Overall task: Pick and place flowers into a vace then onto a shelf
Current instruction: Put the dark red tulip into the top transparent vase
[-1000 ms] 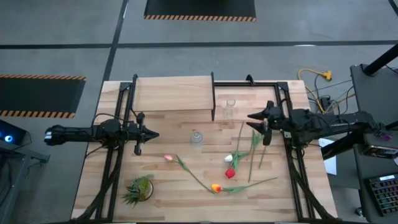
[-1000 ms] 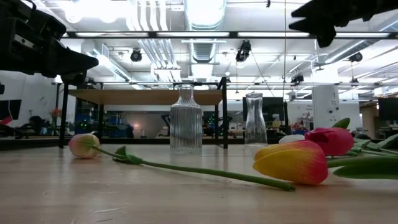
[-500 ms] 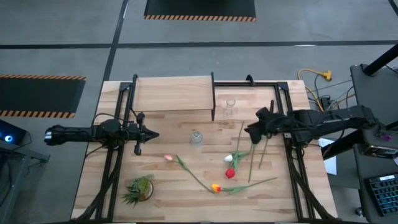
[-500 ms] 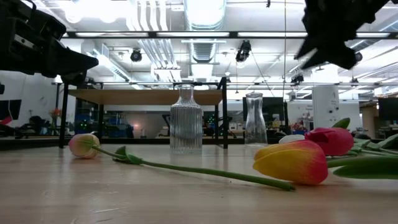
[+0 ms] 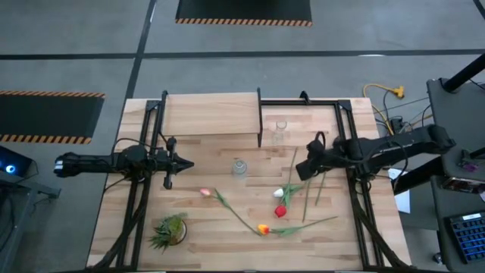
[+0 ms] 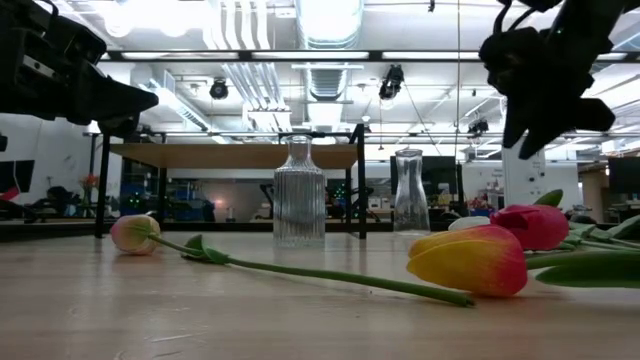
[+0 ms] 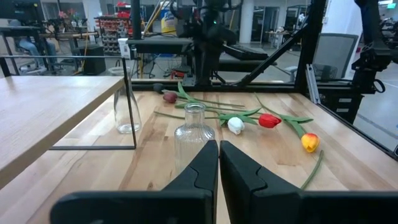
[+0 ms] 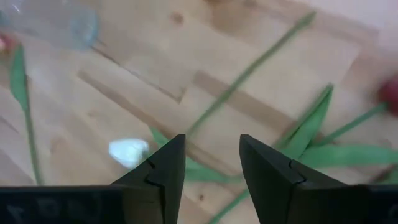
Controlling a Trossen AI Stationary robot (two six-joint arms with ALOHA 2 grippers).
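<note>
Six tulips lie flat on the table: pink (image 5: 204, 192), orange-yellow (image 5: 262, 228), red (image 5: 280, 211), white (image 5: 279, 193), maroon and a nearly black one. A ribbed glass vase (image 5: 239, 168) and a plain glass carafe (image 5: 281, 133) stand upright near the pale shelf (image 5: 212, 114). My right gripper (image 5: 307, 168) is open and tipped downward over the crossing green stems (image 8: 249, 71), with the white head (image 8: 129, 151) just beside it. It touches nothing. My left gripper (image 5: 178, 163) waits shut on the left, pointing at the ribbed vase (image 7: 194, 127).
A spiky green tuft plant (image 5: 170, 231) stands near the table's near left corner. Black frame rails (image 5: 356, 205) run along both sides of the table. Bare planks (image 5: 227, 243) lie between the plant and the orange-yellow tulip.
My right gripper has tipped from level to pointing down. It has come down and moved a little toward the table's left and near edge, ending over the tulip stems. The flowers and vases have stayed where they were.
</note>
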